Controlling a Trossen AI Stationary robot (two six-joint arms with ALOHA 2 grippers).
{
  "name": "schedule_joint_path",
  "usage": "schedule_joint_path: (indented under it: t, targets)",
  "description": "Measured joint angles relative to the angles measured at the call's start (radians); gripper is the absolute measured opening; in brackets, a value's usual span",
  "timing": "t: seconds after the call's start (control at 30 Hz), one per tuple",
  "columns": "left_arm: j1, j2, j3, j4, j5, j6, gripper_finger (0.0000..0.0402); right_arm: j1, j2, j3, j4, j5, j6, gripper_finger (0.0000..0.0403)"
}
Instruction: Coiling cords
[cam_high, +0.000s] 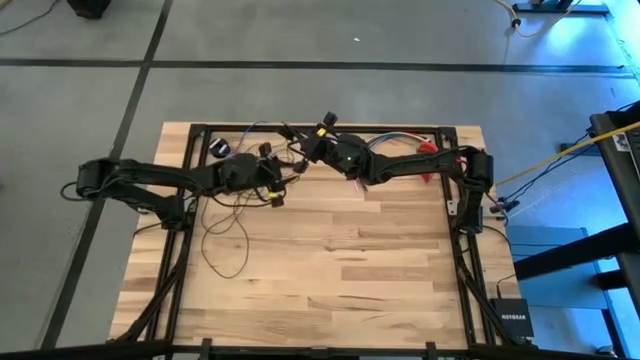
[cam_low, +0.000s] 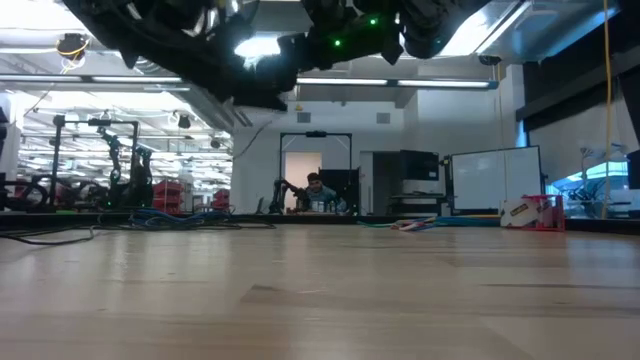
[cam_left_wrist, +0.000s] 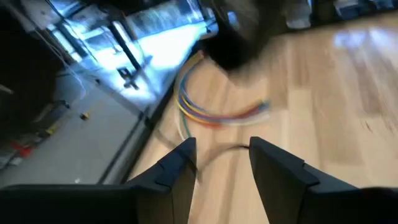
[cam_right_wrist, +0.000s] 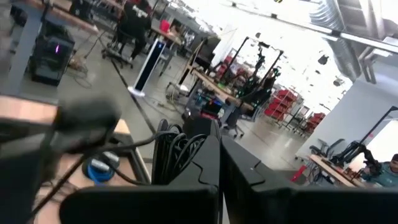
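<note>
Close in, your right gripper (cam_right_wrist: 219, 163) has its jaws pressed together on a gathered bundle of the cords (cam_right_wrist: 176, 152), held up off the worktop (cam_high: 330, 270) near its far edge. Your left gripper (cam_left_wrist: 221, 163) faces it just beside, jaws spread and empty with one dark strand running across the gap, while the rest of the cords trails in loose loops down the wood under the left arm to the small black puck (cam_high: 221, 148) at the far rail. By my reckoning you are mid-coil, so next close the left jaws on that strand and lay another loop onto the bundle, keeping clear of the multicoloured wires (cam_left_wrist: 211, 112) farther off.
</note>
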Motion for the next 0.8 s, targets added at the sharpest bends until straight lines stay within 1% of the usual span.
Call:
schedule_joint_path:
  t: [0.23,0.4,0.47,0.63,0.8]
  targets:
    - [-0.002,0.002,0.0,-0.056,-0.007,0.019,0.0143,0.0,0.002,-0.001,-0.005,0.003,-0.004,0.0005]
    - [-0.001,0.003,-0.002,-0.15,-0.008,0.009,0.0143,0.0,0.002,-0.002,-0.006,0.004,-0.006,0.0005]
    - [-0.001,0.002,-0.002,-0.161,-0.008,-0.004,0.0143,0.0,0.002,-0.003,-0.011,0.005,-0.007,0.0005]
    - [0.003,0.03,-0.042,-0.05,-0.009,-0.013,0.0143,0.0,0.002,-0.003,-0.01,0.005,-0.009,0.0005]
    - [0.007,0.121,-0.051,0.069,-0.011,-0.019,0.0143,0.0,0.002,-0.003,-0.012,-0.012,-0.009,0.0005]
